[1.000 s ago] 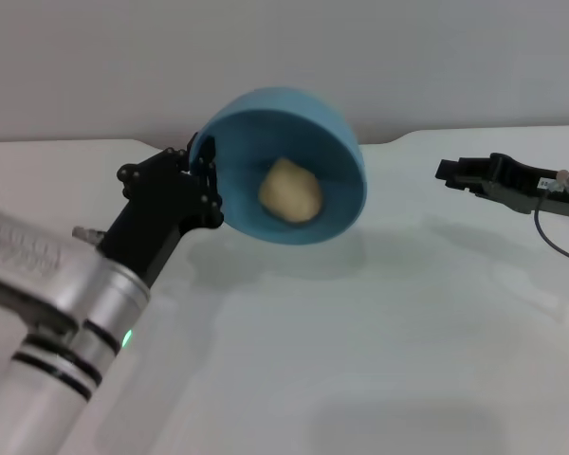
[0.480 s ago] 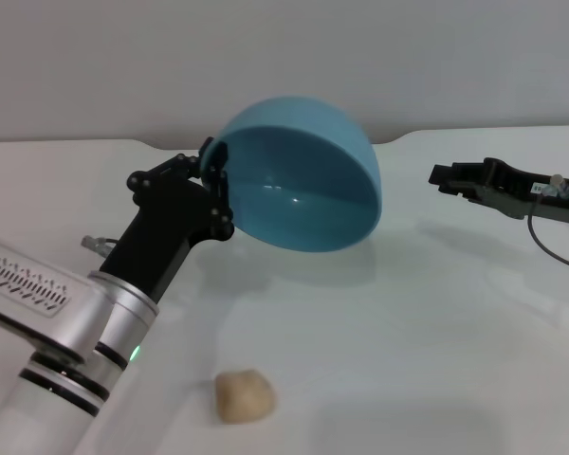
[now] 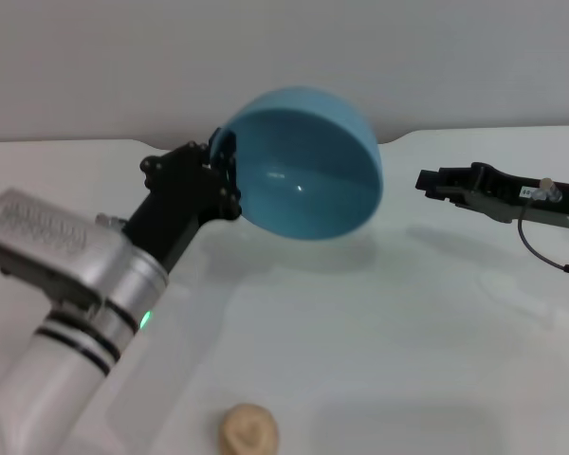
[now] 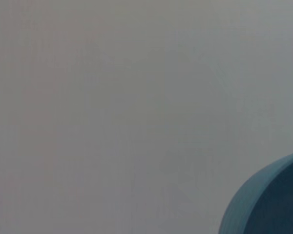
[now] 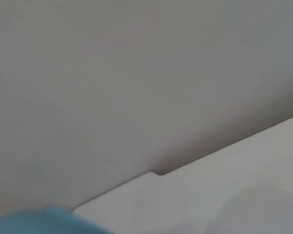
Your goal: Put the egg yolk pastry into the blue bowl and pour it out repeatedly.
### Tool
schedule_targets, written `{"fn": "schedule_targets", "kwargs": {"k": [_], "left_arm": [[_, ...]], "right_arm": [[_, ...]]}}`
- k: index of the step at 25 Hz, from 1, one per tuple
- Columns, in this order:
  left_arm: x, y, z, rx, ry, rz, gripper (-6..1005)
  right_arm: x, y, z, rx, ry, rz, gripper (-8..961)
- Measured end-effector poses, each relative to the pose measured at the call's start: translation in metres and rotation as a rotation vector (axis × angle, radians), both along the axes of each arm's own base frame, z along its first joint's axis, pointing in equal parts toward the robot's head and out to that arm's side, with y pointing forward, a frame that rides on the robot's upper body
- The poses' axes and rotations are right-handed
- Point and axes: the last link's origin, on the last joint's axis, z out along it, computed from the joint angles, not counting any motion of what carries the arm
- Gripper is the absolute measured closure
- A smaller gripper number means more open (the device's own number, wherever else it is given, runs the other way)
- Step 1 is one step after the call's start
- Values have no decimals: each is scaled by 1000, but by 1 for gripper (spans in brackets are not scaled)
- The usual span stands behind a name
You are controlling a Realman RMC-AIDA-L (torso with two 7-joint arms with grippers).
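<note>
The blue bowl [image 3: 303, 166] is held in the air above the white table [image 3: 408, 322], tipped on its side with its empty inside facing me. My left gripper [image 3: 220, 171] is shut on the bowl's rim at its left side. The egg yolk pastry [image 3: 248, 429], a pale tan lump, lies on the table at the near edge of the head view, well below the bowl. My right gripper [image 3: 427, 182] hovers to the right of the bowl, apart from it. A piece of the blue bowl [image 4: 268, 200] shows in the left wrist view, and a sliver of the blue bowl [image 5: 44, 222] in the right wrist view.
The table's far edge meets a grey wall [image 3: 284, 57], with a small notch in the table's edge [image 5: 158, 173]. A thin cable [image 3: 541, 248] hangs from the right arm.
The pastry fell out of the tipped bowl and rolled toward the near edge of the table. The left arm turned the bowl further over. The right gripper crept left toward the bowl.
</note>
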Motion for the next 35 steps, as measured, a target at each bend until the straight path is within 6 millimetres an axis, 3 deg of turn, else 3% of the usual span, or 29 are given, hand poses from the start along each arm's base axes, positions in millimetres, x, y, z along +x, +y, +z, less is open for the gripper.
{"fn": "schedule_targets", "kwargs": {"k": [9, 17, 27, 35], "left_arm": [[12, 47, 10, -282, 43, 310, 1000], [7, 71, 28, -486, 79, 540, 999], [-3, 78, 53, -590, 262, 780, 999], [8, 71, 56, -646, 376, 858, 1000]], "right_arm": [[-19, -4, -9, -76, 12, 121, 748], [-39, -7, -38, -202, -178, 359, 747], [-77, -7, -75, -341, -359, 609, 745], [-90, -15, -97, -406, -443, 716, 743]]}}
